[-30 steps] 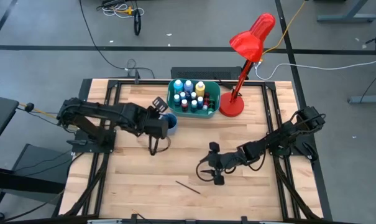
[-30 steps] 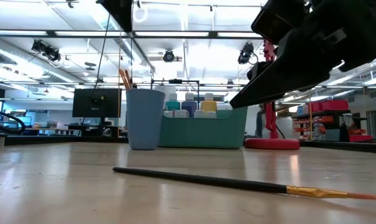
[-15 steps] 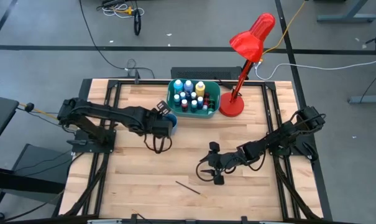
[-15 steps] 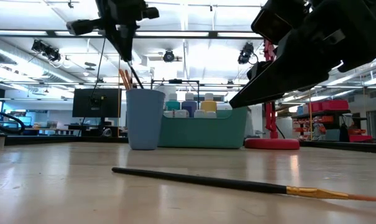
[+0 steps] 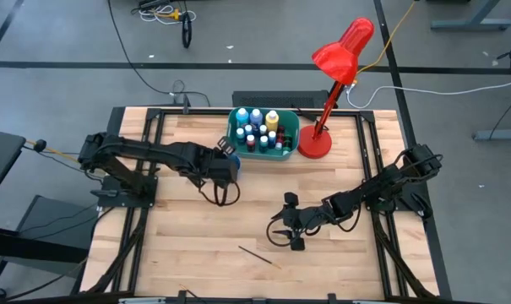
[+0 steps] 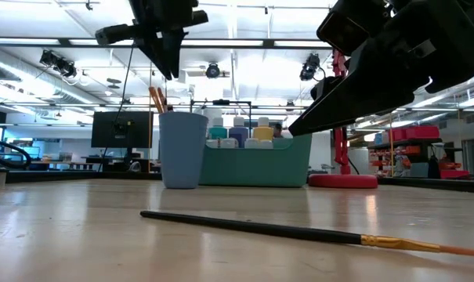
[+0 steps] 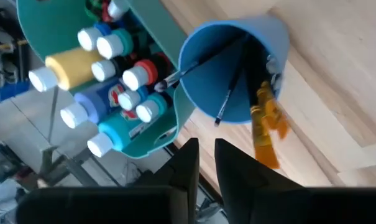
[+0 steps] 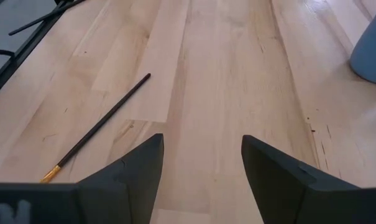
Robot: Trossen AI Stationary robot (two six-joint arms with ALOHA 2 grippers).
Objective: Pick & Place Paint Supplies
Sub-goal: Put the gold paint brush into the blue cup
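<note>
Blue plastic cup (image 7: 237,68), standing just beside the teal tub (image 5: 263,129) at the far side of the wooden table (image 5: 196,228), holds several paintbrushes (image 7: 234,81), their handles leaning against its inner wall. Left gripper (image 7: 203,158) hovers directly over the cup's mouth; its two dark fingers stand a narrow slot apart and nothing lies between them. Compared with a second ago, when the same gripper hung higher, it has come down toward the cup, and its fingers have begun to part from a closed position. Judged from this, a brush has probably just been dropped into the cup, so one more item is stowed. Paint bottles (image 5: 257,128) with white caps stand packed upright inside the tub, next to the red desk lamp (image 5: 331,93). One paintbrush (image 5: 260,255) remains loose on the bare wood near the front edge, well apart from cup and tub; in the low view (image 6: 299,230) it lies flat, gold ferrule and bristles toward the right. Right gripper (image 8: 200,168) waits low over the table's middle, unmoved across the interval, fingers spread wide and empty, with the loose brush ahead of it. Collecting that brush appears to be the remaining step.
</note>
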